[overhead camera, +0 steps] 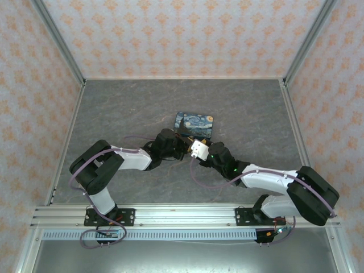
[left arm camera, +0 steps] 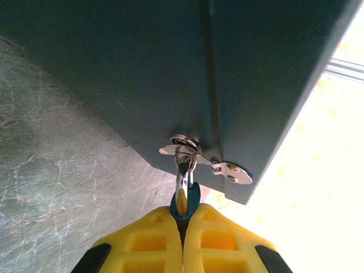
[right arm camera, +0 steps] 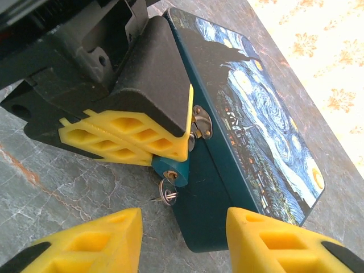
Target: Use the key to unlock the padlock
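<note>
The left pincer (left arm camera: 183, 233) is clamped on the padlock (right arm camera: 175, 168), which hangs from the hasp (left arm camera: 224, 168) on the tin (right arm camera: 256, 114) with the key (right arm camera: 168, 192) in its keyhole, while the right pincer (right arm camera: 183, 236) stands apart, empty, near the key.

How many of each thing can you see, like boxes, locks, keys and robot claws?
tin box: 1
padlock: 1
key: 1
grippers: 2, the left gripper and the right gripper
Total: 5
</note>
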